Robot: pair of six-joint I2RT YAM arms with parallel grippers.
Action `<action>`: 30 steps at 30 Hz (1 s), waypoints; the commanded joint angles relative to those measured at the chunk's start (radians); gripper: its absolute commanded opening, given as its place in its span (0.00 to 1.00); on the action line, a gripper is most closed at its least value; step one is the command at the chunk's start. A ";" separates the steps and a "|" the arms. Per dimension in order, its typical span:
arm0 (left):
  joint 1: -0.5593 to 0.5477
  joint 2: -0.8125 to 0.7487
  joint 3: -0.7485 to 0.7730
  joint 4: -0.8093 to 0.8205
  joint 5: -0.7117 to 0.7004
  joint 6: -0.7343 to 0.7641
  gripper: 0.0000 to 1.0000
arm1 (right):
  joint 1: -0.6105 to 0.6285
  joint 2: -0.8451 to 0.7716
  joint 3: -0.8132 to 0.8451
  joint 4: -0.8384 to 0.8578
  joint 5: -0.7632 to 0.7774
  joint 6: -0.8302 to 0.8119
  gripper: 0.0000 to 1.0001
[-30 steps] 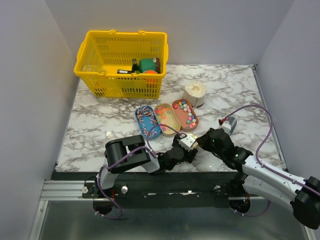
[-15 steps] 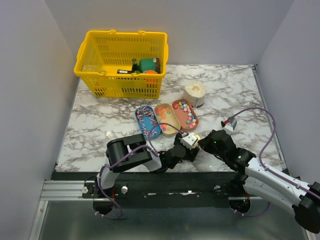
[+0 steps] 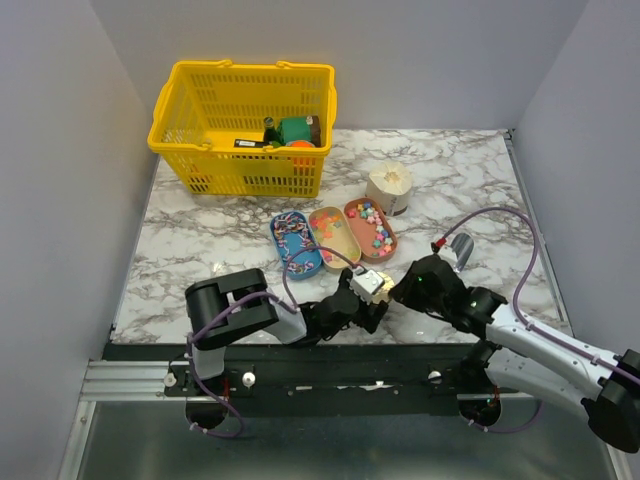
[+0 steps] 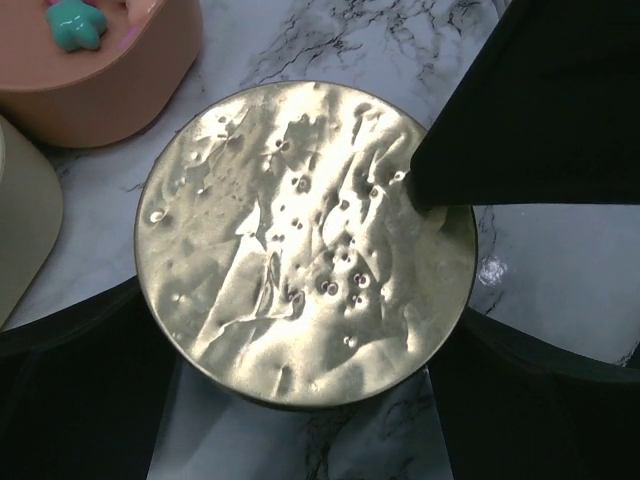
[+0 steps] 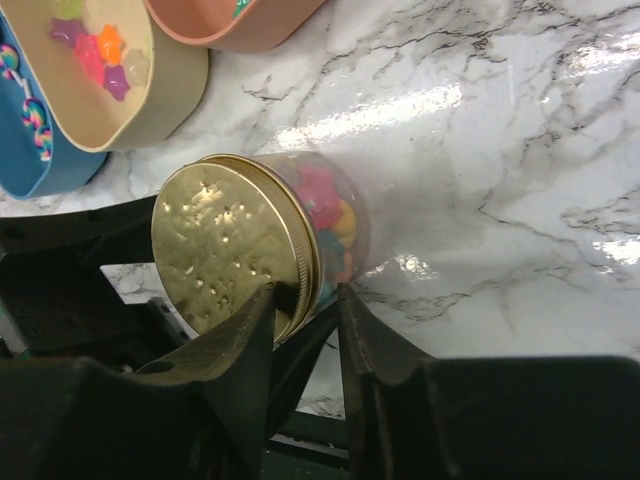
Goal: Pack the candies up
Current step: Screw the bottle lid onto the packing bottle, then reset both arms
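- A clear jar (image 5: 345,225) holds a share of the candies (image 5: 325,200), and a gold lid (image 4: 300,240) sits on its mouth. I judge this batch to be packed and capped.
- The left gripper (image 4: 300,345) has its jaws spread wide, with the jar between them and a finger at either flank of the lid. I cannot tell whether they press on it.
- The right gripper (image 5: 305,300) has its jaws narrowly parted astride the lid's rim, one finger against the lid's face and the other on the jar's side. I cannot tell whether it is pinching the rim or has just let go.
- Beyond both pairs of jaws, more sweets lie loose in the beige tray (image 5: 170,100). Others lie in the blue tray (image 5: 50,175) and the pink tray (image 5: 250,25).
- As I read it, the jar has yet to be freed of both grippers. If every sweet must be packed, the trays' contents remain to be done.
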 commanded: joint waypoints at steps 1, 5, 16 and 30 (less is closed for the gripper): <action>-0.012 -0.071 -0.065 -0.265 0.037 -0.069 0.99 | 0.008 0.000 0.024 -0.157 0.014 -0.032 0.44; -0.015 -0.178 -0.096 -0.336 0.005 -0.100 0.99 | 0.008 -0.034 0.067 -0.171 0.035 -0.053 0.55; -0.013 -0.465 -0.059 -0.767 -0.263 -0.244 0.99 | 0.008 -0.137 0.129 -0.250 0.199 -0.148 0.96; 0.014 -0.910 0.009 -1.306 -0.676 -0.351 0.99 | 0.008 -0.106 0.126 -0.298 0.275 -0.133 1.00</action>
